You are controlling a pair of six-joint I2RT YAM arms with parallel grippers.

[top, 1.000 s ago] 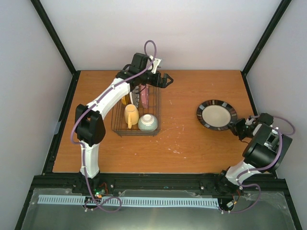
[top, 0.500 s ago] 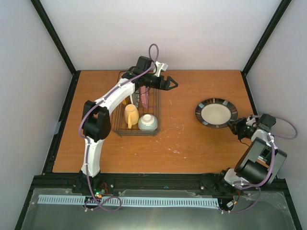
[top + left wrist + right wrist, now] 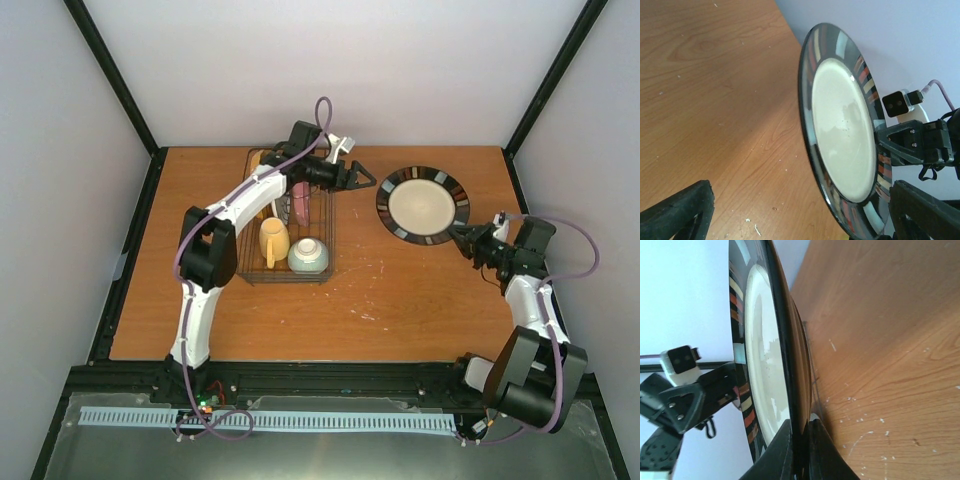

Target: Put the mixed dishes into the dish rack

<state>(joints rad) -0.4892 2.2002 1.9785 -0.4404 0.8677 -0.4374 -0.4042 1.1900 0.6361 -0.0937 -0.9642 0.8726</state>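
**Asker:** While the right gripper (image 3: 468, 240) grips the striped plate (image 3: 423, 205), where does that plate sit?

**Describer:** It is lifted off the table (image 3: 400, 300), its lower right rim pinched between the shut right fingers. It hangs between the two arms, to the right of the dish rack (image 3: 285, 278).

**Asker:** And the left gripper (image 3: 362, 178)?

**Describer:** Its fingers are spread wide and hold nothing. It hovers by the rack's far right corner, aimed at the plate.

**Asker:** How do the two line up?

**Describer:** The plate lies to the left gripper's right, near but not touching. It is tilted, with its cream face partly toward the open fingers. Its free rim is the nearer edge, which suggests a handover. A mug (image 3: 273, 240), a bowl (image 3: 308, 255) and a pink plate (image 3: 300, 200) sit in the rack
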